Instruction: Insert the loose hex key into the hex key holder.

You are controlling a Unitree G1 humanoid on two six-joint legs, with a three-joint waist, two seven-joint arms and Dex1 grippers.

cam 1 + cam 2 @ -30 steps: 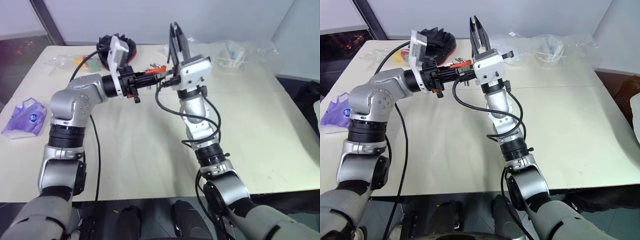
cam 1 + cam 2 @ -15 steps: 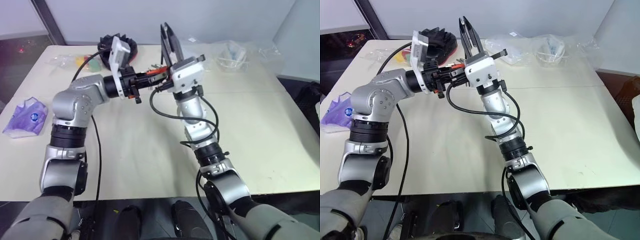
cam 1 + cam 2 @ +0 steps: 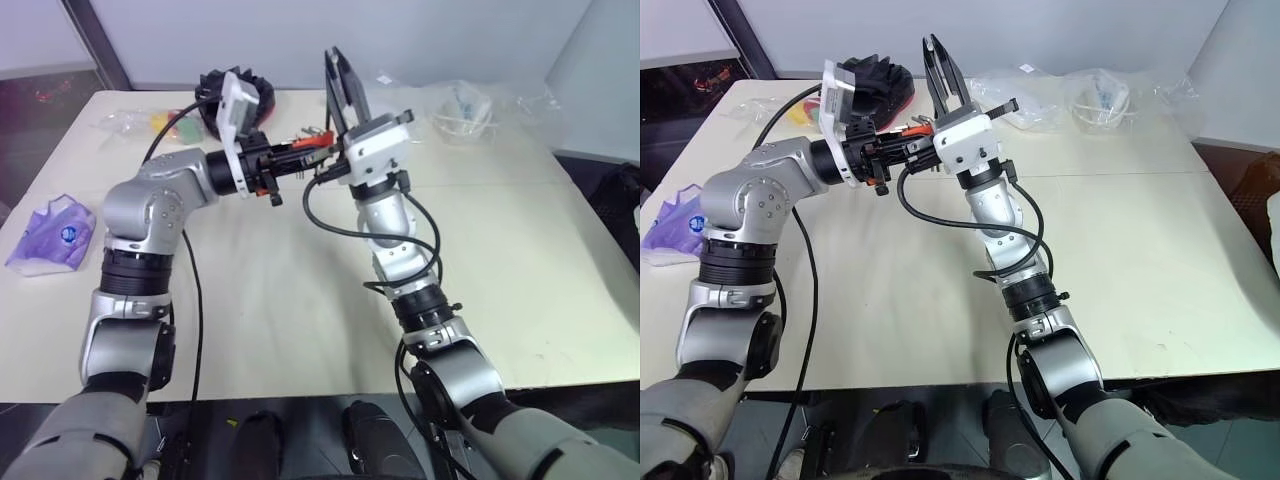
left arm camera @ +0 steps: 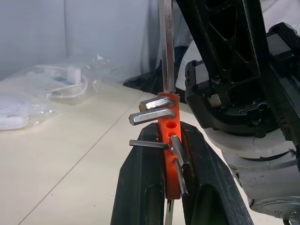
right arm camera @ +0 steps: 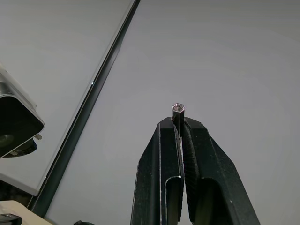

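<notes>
Bench [image 3: 300, 300] surface lies bare and pale nearest the robot, with both arms raised above it toward the middle. On the robot's left side of the bench a crumpled purple bag [image 3: 48, 232] rests near the edge.

Above the bench's centre the left hand [image 4: 169, 154] points sideways toward the right arm, its two black fingers [image 4: 140, 187] closed tight on the hex key holder [image 4: 169, 150]. That red-orange block sits upright between the fingers, with several short metal keys jutting from it at different angles; in the head views it shows as a spot of orange at the left hand's tip [image 3: 312, 148], just beside the white body of the right wrist.

The right hand [image 5: 179, 123] points steeply upward, its fingers pressed together on the loose hex key [image 4: 166, 47]. In the right wrist view the key's hexagonal end pokes just past the fingertips. In the left wrist view the key's straight silver shaft runs vertically down to the top of the holder, meeting it at the top end of the block; whether it has entered a hole there I cannot tell.

Farther back, a black round object with a red rim [image 3: 880, 80] sits behind the left arm, and clear plastic bags [image 3: 1095, 95] lie along the far edge on the right.
</notes>
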